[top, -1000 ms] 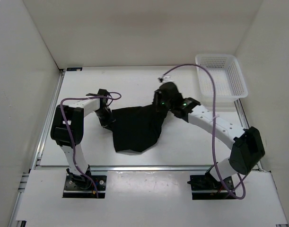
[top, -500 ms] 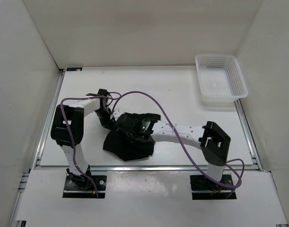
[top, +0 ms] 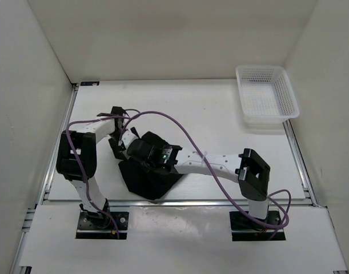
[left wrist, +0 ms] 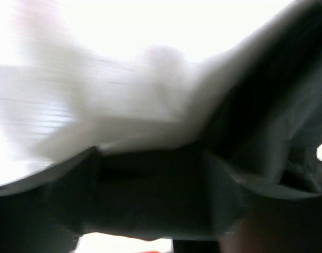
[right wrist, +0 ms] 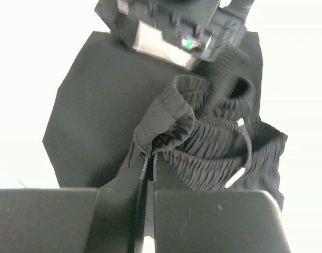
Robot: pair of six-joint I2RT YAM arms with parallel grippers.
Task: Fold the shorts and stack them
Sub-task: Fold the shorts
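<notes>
Right end effector [right wrist: 150,158] clamped beside left end effector [top: 117,147].

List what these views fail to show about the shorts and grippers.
- Whether the jaws of the left gripper are open: black on the shorts from above, left wrist view blurred.
- How the shorts are folded: the right gripper and arm cover them from above.
- The shorts' near edge: behind the fingers in the right wrist view.

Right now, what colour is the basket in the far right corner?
The basket is white openwork mesh, clearest in the top external view.
</notes>
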